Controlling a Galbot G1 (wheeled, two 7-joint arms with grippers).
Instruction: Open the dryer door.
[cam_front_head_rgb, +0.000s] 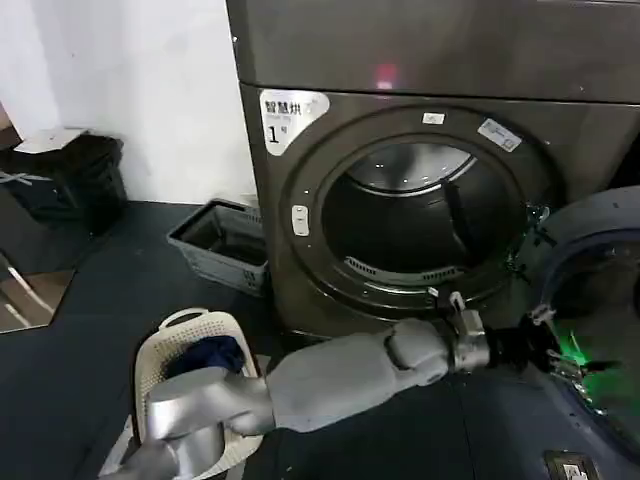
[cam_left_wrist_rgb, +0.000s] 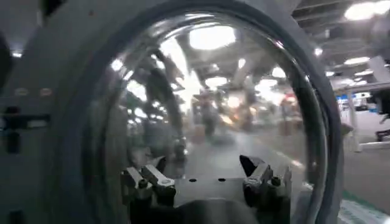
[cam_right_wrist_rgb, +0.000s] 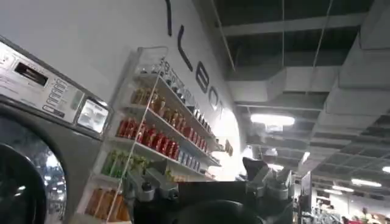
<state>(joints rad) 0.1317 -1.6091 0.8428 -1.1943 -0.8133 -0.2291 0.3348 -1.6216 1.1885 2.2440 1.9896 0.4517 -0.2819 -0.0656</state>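
Note:
The dryer (cam_front_head_rgb: 450, 50) is a dark grey-brown machine with a white "1" sticker (cam_front_head_rgb: 285, 118) and a pink light (cam_front_head_rgb: 385, 75). Its drum mouth (cam_front_head_rgb: 420, 215) stands uncovered. The dryer door (cam_front_head_rgb: 592, 228) is swung out to the right, its inner side towards me. My left arm reaches across low in front of the dryer, and my left gripper (cam_front_head_rgb: 548, 350) sits at the door's inner face. In the left wrist view the left gripper (cam_left_wrist_rgb: 204, 178) is open, with the door's domed glass (cam_left_wrist_rgb: 207, 91) close ahead and nothing between the fingers. My right gripper (cam_right_wrist_rgb: 204, 176) is open, raised and holding nothing.
A white laundry basket (cam_front_head_rgb: 165, 345) with blue cloth stands on the dark floor at lower left. A grey floor bin (cam_front_head_rgb: 222, 240) sits beside the dryer's left corner, with a black bin (cam_front_head_rgb: 75, 175) against the white wall. The right wrist view shows bottle shelves (cam_right_wrist_rgb: 155, 131) and a machine's control panel (cam_right_wrist_rgb: 42, 88).

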